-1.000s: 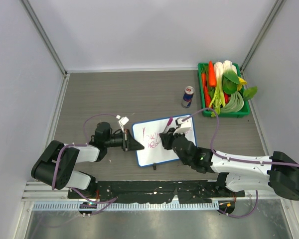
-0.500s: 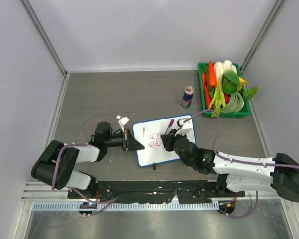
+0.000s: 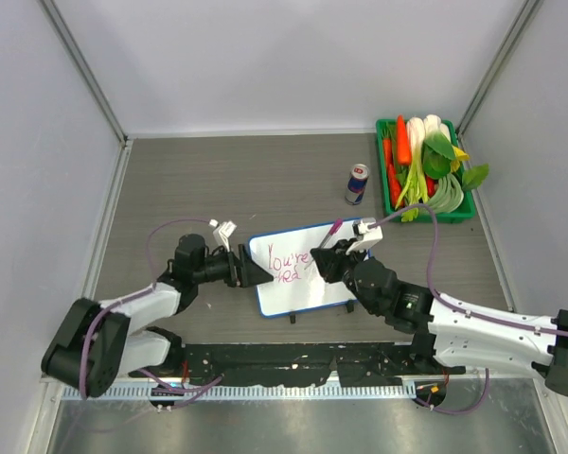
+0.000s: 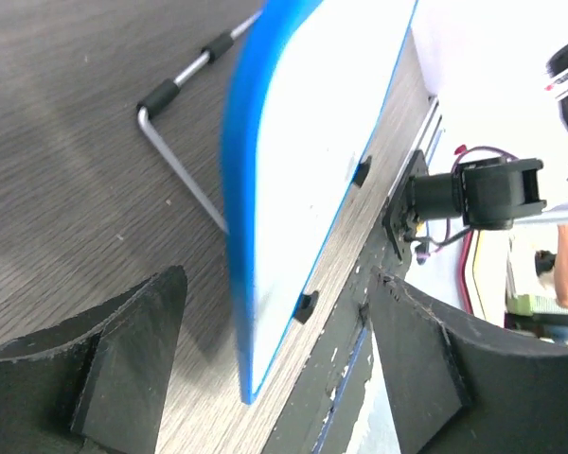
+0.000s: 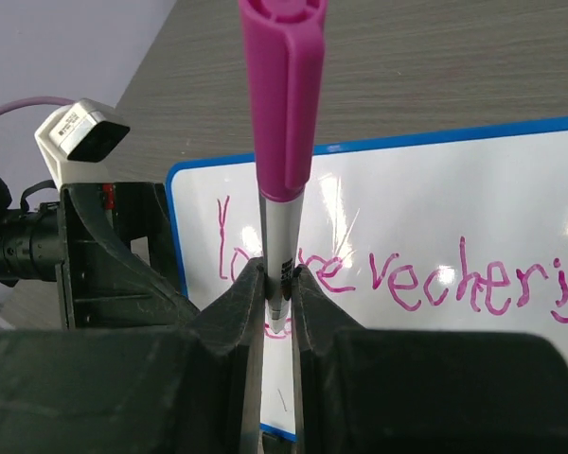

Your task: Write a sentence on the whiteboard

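The whiteboard [image 3: 298, 293] lies on the grey wood-grain worktop [image 3: 218, 180] between the two arms. Its blue edge sits inside the left jaws, which stand spread and clear of it. The right jaws pinch a pink marker [image 5: 282, 113] upright over the sentence [image 5: 407, 274], lifted off the board, apparently done writing. No further stroke calls for a steady board. Beyond the right jaws, well apart, a drink can [image 3: 357, 183] and a vegetable tray [image 3: 440, 218] stand near pale walls [image 3: 265, 57].

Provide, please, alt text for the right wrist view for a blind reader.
The right hand grips a white marker with a magenta cap, upright, over a small white whiteboard with a thin blue rim. Pink handwritten letters run across the board.
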Motion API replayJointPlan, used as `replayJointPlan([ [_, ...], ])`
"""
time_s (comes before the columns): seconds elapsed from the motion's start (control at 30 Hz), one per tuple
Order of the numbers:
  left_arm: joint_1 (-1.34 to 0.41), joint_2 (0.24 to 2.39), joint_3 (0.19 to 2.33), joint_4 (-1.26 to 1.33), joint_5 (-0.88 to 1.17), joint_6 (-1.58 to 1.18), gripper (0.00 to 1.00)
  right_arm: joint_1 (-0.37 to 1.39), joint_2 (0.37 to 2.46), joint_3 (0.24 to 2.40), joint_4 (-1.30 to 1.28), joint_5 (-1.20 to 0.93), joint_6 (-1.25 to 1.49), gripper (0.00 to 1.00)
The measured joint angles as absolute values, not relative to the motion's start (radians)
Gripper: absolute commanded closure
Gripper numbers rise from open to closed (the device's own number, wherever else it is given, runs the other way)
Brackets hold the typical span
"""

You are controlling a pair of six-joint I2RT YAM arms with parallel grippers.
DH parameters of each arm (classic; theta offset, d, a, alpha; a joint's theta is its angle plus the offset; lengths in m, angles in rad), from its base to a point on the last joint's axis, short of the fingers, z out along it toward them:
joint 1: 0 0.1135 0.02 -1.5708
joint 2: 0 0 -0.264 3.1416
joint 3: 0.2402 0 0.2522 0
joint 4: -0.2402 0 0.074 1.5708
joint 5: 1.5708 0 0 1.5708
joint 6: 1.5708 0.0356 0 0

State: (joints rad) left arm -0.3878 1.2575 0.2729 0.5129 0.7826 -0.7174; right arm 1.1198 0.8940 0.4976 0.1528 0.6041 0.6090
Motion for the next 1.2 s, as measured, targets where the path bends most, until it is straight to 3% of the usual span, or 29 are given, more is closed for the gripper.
replayJointPlan([
  [0.23,-0.388,0.818,0.293,0.235,0.596,-0.717,0.12,1.05,0.787,0.498,0.122,0.477,0.604,0.99],
  [0.4,-0.394,0.592,0.439,-0.014,0.467,-0.695,0.13,0.958,0.741,0.498,0.115,0.31,0.606,0.99],
  [0.57,-0.457,0.657,0.643,-0.075,0.463,-0.677,0.15,0.887,0.745,0.498,0.12,0.121,0.628,0.99],
  [0.77,-0.718,0.929,0.818,-0.086,0.448,-0.617,0.19,0.809,0.744,0.479,0.167,-0.051,0.688,0.99],
  [0.93,-0.817,1.142,0.841,-0.072,0.448,-0.593,0.29,0.763,0.73,0.46,0.191,-0.118,0.739,0.99],
  [1.0,-0.841,1.185,0.841,-0.063,0.448,-0.593,0.38,0.753,0.724,0.459,0.196,-0.128,0.756,0.99],
  [1.2,-0.868,1.233,0.841,0.012,0.453,-0.599,0.77,0.734,0.706,0.451,0.217,-0.154,0.794,0.98],
])
